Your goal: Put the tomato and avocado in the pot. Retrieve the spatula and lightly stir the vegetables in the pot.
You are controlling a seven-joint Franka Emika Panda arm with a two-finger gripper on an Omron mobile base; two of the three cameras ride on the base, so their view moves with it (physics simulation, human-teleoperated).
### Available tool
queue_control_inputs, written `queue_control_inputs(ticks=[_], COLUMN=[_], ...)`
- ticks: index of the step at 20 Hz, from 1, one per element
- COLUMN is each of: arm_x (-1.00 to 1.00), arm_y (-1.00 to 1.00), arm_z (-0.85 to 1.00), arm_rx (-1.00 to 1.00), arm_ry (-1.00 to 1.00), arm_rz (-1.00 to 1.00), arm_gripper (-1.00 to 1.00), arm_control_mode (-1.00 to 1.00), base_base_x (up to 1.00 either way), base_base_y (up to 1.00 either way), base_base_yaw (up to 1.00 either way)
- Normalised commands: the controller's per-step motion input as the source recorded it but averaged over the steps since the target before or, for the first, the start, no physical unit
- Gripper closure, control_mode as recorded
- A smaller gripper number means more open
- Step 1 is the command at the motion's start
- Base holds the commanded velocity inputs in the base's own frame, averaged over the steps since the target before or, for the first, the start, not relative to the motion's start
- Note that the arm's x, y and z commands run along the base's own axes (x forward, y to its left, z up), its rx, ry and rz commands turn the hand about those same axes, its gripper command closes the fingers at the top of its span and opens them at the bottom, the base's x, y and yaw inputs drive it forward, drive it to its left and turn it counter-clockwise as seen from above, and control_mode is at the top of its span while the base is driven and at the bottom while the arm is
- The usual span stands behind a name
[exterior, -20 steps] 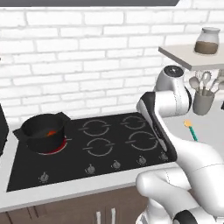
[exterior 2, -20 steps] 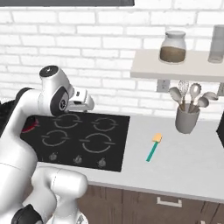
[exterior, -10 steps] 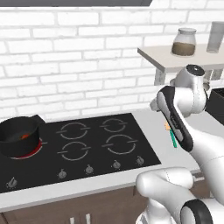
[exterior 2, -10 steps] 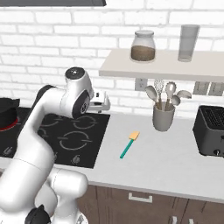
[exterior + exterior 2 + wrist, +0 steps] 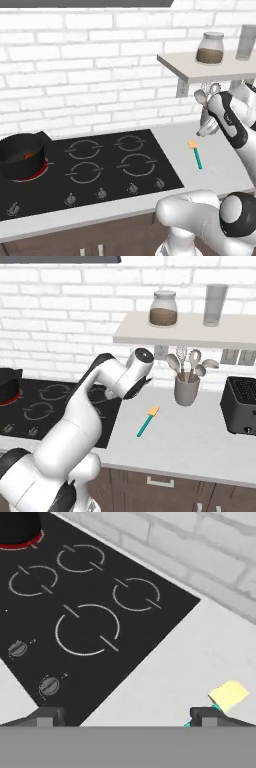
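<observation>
The black pot [image 5: 19,156] stands on the stove's far-left burner, which glows red. An orange-red patch inside it is the tomato [image 5: 29,156]. The avocado is hidden. The spatula [image 5: 196,154] lies flat on the grey counter right of the stove, with a teal handle and a yellow-orange head [image 5: 228,694]. My gripper [image 5: 125,717] hangs above the counter edge beside the stove. It is open, its tips wide apart with nothing between them. The spatula head lies just beyond the right fingertip [image 5: 205,714]. The pot [image 5: 19,524] sits far off at the upper left.
The black stove [image 5: 90,612] has knobs along its front edge. A grey utensil crock [image 5: 186,390] and a black toaster [image 5: 242,406] stand on the counter at the right. A wall shelf [image 5: 170,333] above carries a jar and a glass.
The base has driven right, so the pot slid toward the left edge of the views and the spatula came nearer. The arm swung over toward the spatula. The gripper stays open.
</observation>
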Motion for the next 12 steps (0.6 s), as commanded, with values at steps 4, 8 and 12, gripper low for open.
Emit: queue_control_inputs(ticks=[4, 8, 12], arm_x=[0.11, 0.00, -0.19], arm_y=[-0.22, -0.19, -0.14], arm_z=[-0.42, -0.31, -0.25], arm_rx=[-0.16, -0.25, -0.32], arm_ry=[0.00, -0.01, -0.06], arm_rz=[0.89, 0.91, 0.86], arm_gripper=[-1.00, -1.00, -1.00], arm_control_mode=[-1.00, -1.00, -1.00], base_base_x=[0.00, 0.00, 0.00], base_base_y=[0.00, 0.00, 0.00], base_base_yaw=[0.00, 0.00, 0.00])
